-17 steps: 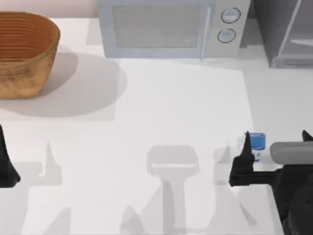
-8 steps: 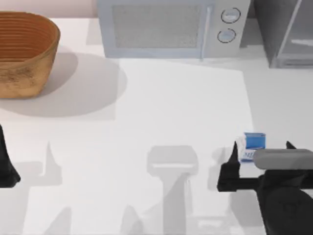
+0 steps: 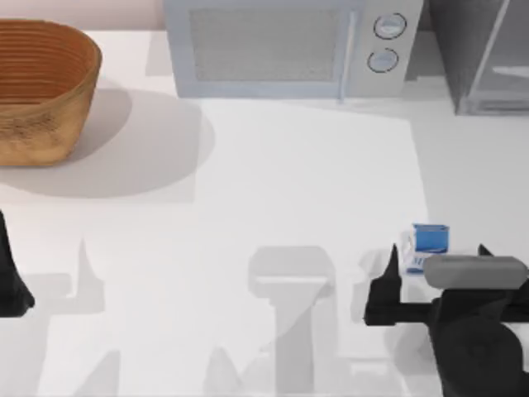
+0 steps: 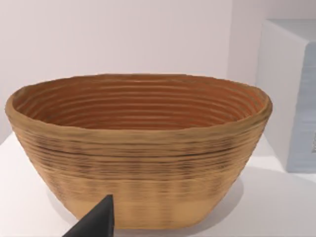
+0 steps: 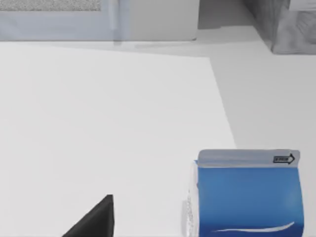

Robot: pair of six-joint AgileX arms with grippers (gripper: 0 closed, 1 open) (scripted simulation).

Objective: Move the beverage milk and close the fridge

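Note:
The beverage milk point(image 3: 430, 240) is a small blue-and-white carton standing on the white table at the front right. My right gripper point(image 3: 436, 251) hangs over it, open, with one dark fingertip on each side of the carton and clear of it. In the right wrist view the carton point(image 5: 247, 200) is close, with one of the fingertips point(image 5: 96, 220) well off to its side. The fridge point(image 3: 488, 58), dark grey with a pale-framed glass door, stands at the back right corner. My left gripper point(image 3: 8, 277) is parked at the table's left edge, open.
A light-grey microwave point(image 3: 281, 45) with two round knobs stands at the back centre, beside the fridge. A woven basket point(image 3: 41, 87) sits at the back left and is seen close up in the left wrist view point(image 4: 138, 148).
My right gripper has drawn towards the table's front and a little left, uncovering more of the carton. The carton and the left arm have stayed put.

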